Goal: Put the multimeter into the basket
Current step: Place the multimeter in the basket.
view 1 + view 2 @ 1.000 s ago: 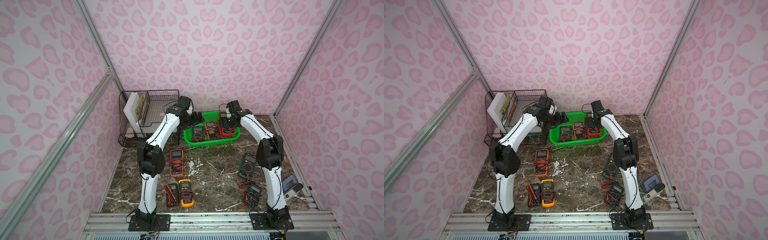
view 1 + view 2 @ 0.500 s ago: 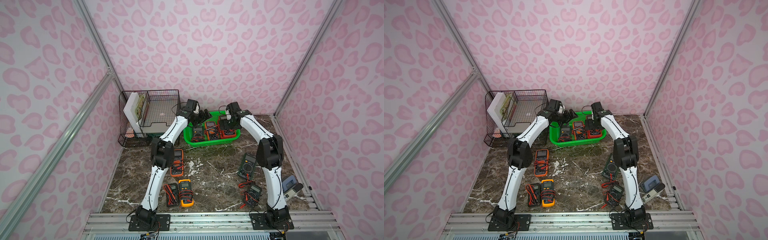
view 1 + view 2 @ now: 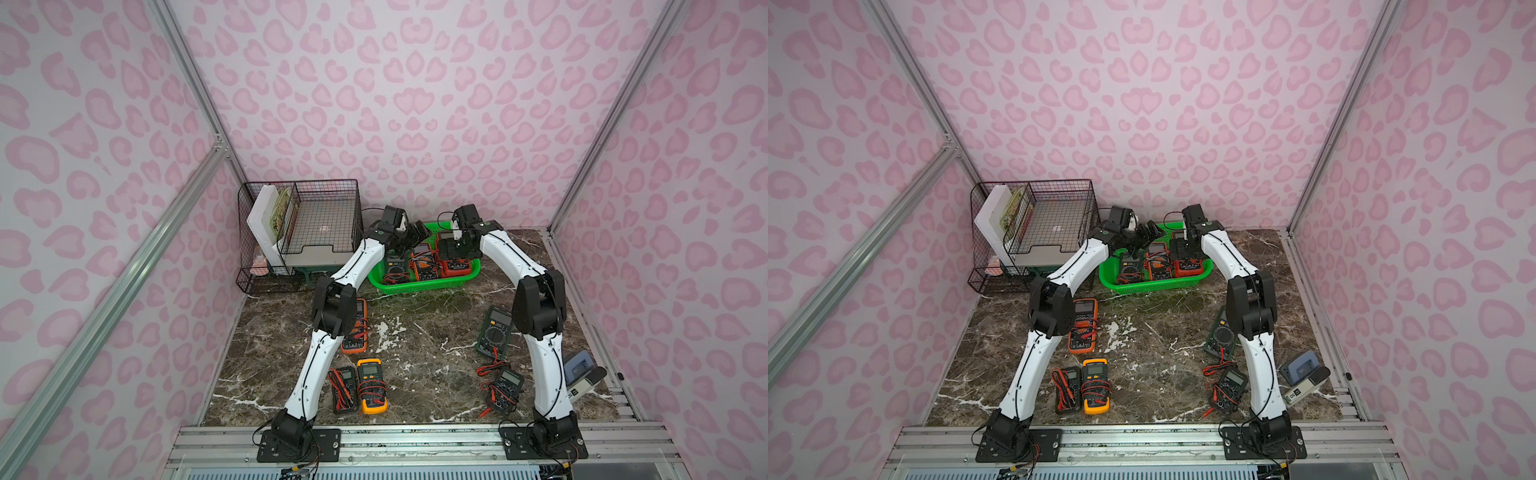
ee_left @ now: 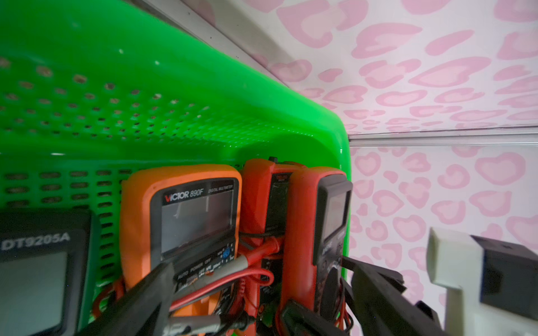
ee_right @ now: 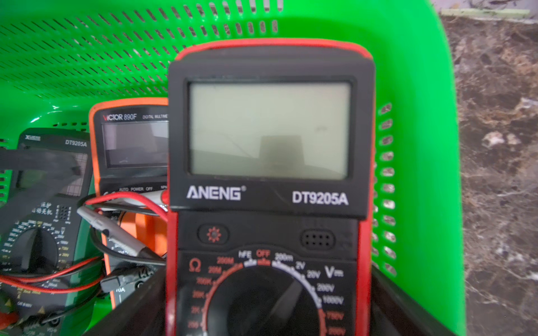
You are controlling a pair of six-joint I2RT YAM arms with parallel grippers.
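Note:
The green basket [image 3: 419,286] [image 3: 1154,284] stands at the back of the marble table. It holds four multimeters: a dark one [image 3: 395,266], an orange one [image 3: 424,266] and two red ones, one [image 3: 457,264] close against the other. My right gripper [image 3: 451,247] is low over one red multimeter [image 5: 267,131], open, with a finger close along each of its long sides. My left gripper [image 3: 415,241] hangs open over the basket's left half, holding nothing. In the left wrist view its fingers [image 4: 151,291] frame the orange multimeter [image 4: 186,215] and its red leads.
Several more multimeters lie on the table: orange [image 3: 355,328], yellow [image 3: 372,386] and black [image 3: 345,388] by the left arm, dark green [image 3: 494,332] and black [image 3: 505,388] by the right. A black wire rack [image 3: 299,232] stands back left. A blue-grey device [image 3: 582,374] sits front right.
My left arm has swung right, from beside the wire rack to over the basket, gripper staying open. The right arm and the red multimeter under it have not moved.

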